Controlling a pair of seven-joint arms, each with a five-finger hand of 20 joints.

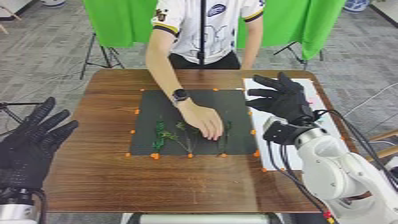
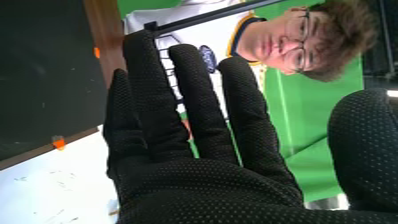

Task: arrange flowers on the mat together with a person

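Note:
In the head view a dark mat (image 1: 204, 104) lies on the table, with green stems (image 1: 159, 135) and a sprig with thin branches (image 1: 180, 139) on its near half. A person's hand (image 1: 202, 119) reaches over the mat, fingertips at another green stem (image 1: 225, 138). My right hand (image 1: 282, 98) is above the white sheet right of the mat, fingers extended and empty. My left hand (image 1: 32, 145) is at the table's left edge, fingers spread, holding nothing. In the right wrist view my right hand (image 2: 195, 180) has straight fingers and the thumb apart, near the dark mat (image 2: 44, 75).
A white sheet (image 1: 258, 116) with small faint items runs along the table's right side, partly under my right arm. Orange markers (image 1: 155, 156) edge the mat. The person sits at the far side of the brown table (image 1: 98, 175), one arm stretched across it.

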